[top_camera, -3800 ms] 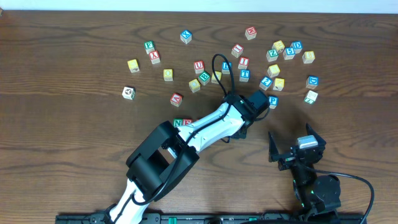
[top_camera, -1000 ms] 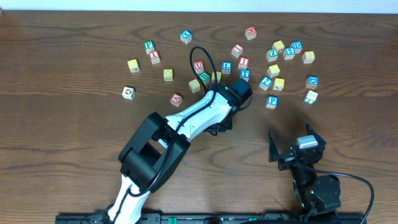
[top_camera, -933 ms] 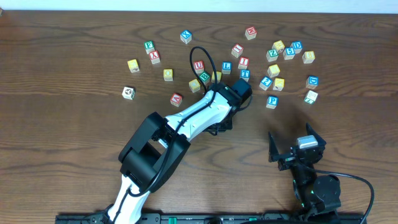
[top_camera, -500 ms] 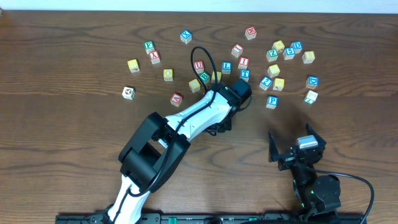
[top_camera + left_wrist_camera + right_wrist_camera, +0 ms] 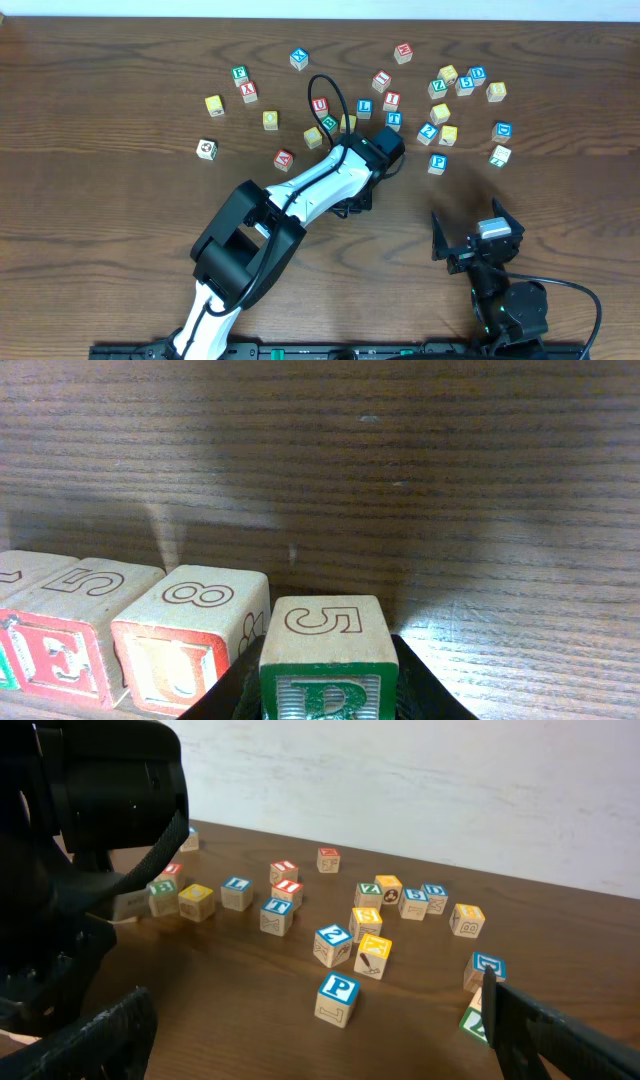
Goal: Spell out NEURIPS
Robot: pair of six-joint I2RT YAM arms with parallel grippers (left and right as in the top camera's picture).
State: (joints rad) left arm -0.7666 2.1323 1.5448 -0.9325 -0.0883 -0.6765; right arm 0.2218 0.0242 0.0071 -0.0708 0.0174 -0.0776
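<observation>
In the left wrist view my left gripper point(image 5: 325, 700) is shut on a wooden cube with a green R point(image 5: 325, 660), one black jaw on each side. The R cube stands just right of a red U cube point(image 5: 185, 640). A red E cube point(image 5: 65, 630) follows further left, and one more cube point(image 5: 12, 568) shows at the frame edge. From overhead my left arm point(image 5: 320, 185) hides this row. The blue P cube point(image 5: 437, 162) point(image 5: 338, 996) and the red I cube point(image 5: 391, 100) point(image 5: 288, 891) lie loose. My right gripper point(image 5: 475, 232) point(image 5: 315, 1042) is open and holds nothing, short of the P cube.
Several loose letter cubes are scattered across the far half of the table, among them X point(image 5: 248, 92), A point(image 5: 284, 158), L point(image 5: 364, 105), T point(image 5: 393, 120) and Z point(image 5: 428, 131). A black cable loop point(image 5: 312, 95) rises from my left wrist. A white wall point(image 5: 450, 790) backs the table.
Since the earliest frame my left arm has swung left and slightly forward, and it now covers the row of cubes. Nothing has moved over the last second.
</observation>
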